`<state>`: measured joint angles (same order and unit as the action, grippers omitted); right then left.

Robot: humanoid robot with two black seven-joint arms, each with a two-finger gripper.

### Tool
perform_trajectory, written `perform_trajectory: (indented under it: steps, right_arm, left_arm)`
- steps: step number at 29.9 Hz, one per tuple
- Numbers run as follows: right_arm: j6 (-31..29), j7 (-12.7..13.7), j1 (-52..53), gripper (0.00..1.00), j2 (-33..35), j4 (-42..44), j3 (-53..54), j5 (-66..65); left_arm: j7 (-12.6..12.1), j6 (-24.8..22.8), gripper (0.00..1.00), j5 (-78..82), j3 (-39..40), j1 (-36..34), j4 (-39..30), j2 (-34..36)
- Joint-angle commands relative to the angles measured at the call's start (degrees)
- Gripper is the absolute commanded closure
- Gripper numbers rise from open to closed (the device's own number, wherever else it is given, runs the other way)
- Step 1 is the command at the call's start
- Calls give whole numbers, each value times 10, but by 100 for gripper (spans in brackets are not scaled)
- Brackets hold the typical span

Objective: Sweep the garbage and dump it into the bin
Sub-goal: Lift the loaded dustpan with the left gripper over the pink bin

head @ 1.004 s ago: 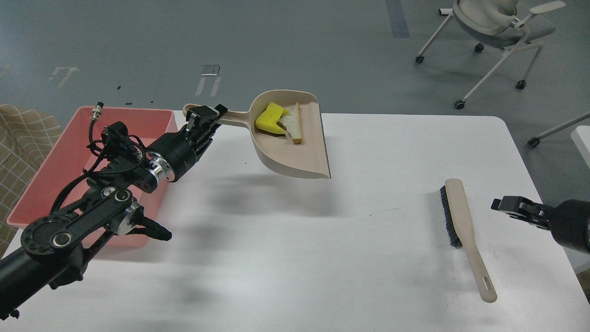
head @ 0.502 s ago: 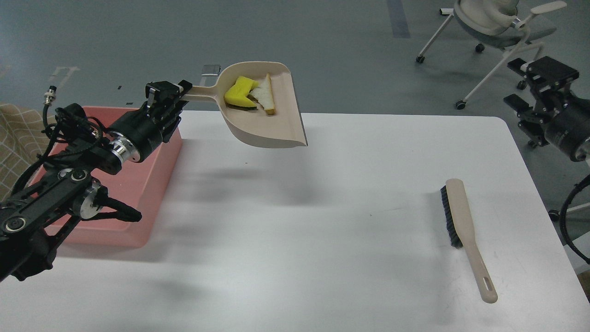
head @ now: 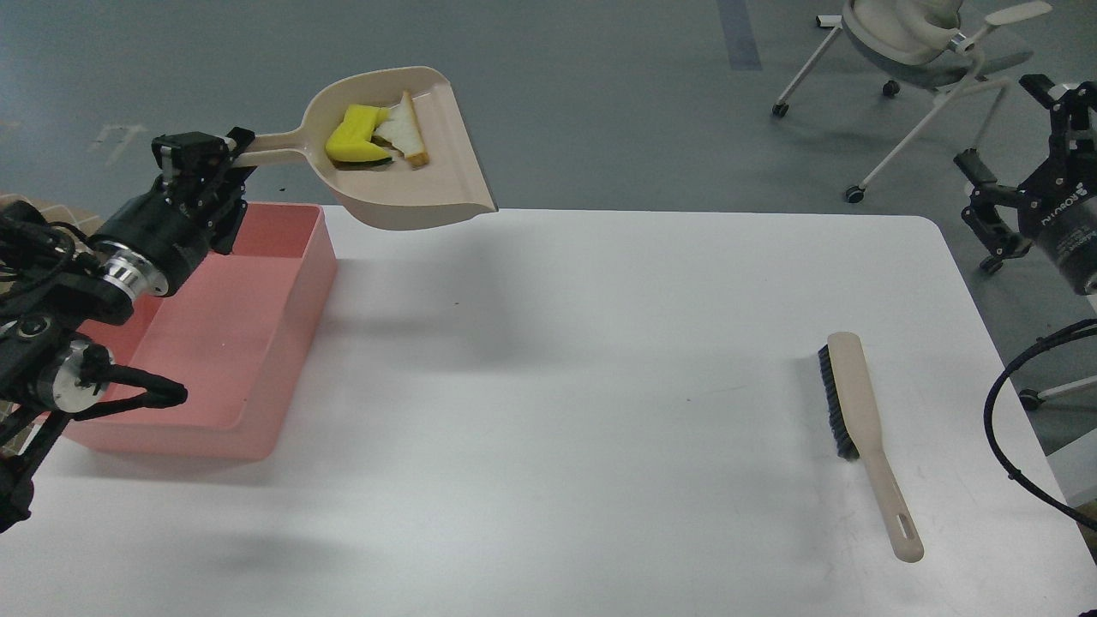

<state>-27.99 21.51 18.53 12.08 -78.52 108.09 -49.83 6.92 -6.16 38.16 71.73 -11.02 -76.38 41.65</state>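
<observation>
My left gripper (head: 201,158) is shut on the handle of the beige dustpan (head: 428,184) and holds it high in the air, just beyond the far right corner of the pink bin (head: 291,343). The garbage lies in the back of the pan: the yellow sponge chunk (head: 353,141) and the white bread slice (head: 406,133) side by side. The pan is roughly level, its open lip pointing right and toward me. My right gripper (head: 1020,146) is open and empty, raised off the table's right edge.
The beige brush with black bristles (head: 859,420) lies on the white table (head: 583,411) at the right. An office chair (head: 926,43) stands on the floor beyond the table. My left arm's links hang over the bin's near left part.
My left gripper has carried the dustpan with the garbage up and to the left, toward the bin. My right arm has risen from the table's right side and opened.
</observation>
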Motion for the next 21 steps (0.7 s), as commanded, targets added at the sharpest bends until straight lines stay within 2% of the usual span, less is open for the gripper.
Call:
perform_trajectory:
  steps: [1,14,18,21]
  right_arm:
    - [0,0,-8,12,0,5,0,4]
    - [0,-2,-10,12,-1,27,2,5]
    - [0,-2,-32,12,-5,25,0,17]
    - [0,-2,-35,12,-7,26,0,17]
  left_arm:
    - [-1,-18,95,-8,89,53,0,5]
    - [-2,-76,95,-7,250,252,1,19]
    - [-2,-90,95,-5,342,337,0,24]
    - [-3,-111,95,-1,375,376,0,26]
